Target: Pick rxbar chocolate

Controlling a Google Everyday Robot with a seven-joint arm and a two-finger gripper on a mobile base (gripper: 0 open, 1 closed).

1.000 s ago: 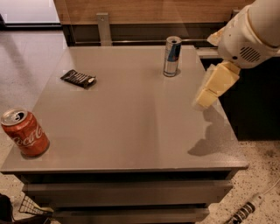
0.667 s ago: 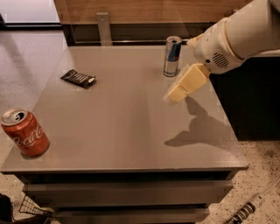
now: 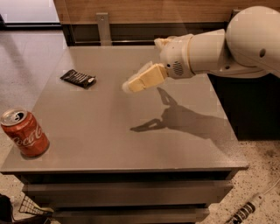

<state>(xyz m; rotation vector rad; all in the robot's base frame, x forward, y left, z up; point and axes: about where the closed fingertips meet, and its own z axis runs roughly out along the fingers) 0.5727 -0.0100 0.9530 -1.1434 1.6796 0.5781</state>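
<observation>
Fig. Tabletop scene, listed near to far.

(a) Floor, near right: a power strip [image 3: 243, 213] w/ cable on speckled floor.
(b) Grey table [image 3: 109, 153], drawers below its near edge.
(c) Near-left corner: red Coca-Cola can [image 3: 25, 134], upright, close to the table's left edge.
(d) Centre-right of top: dark shadow [image 3: 183, 119] of the arm.
(e) Above mid-table, off the surface: gripper [image 3: 132, 85], cream-coloured, tip pointing left and slightly down; it is fully parted. Not touching any obj.
(f) Far left of top: rxbar chocolate [image 3: 78, 78], dark wrapper, lying flat, angled; left of the gripper and apart from it, well apart from the can.
(g) Right: white arm [image 3: 214, 50] enters from the right edge, approx. horizontal.
(h) Far: metal post [image 3: 104, 27] behind the table; wood panel wall [image 3: 144, 8] beyond.
</observation>
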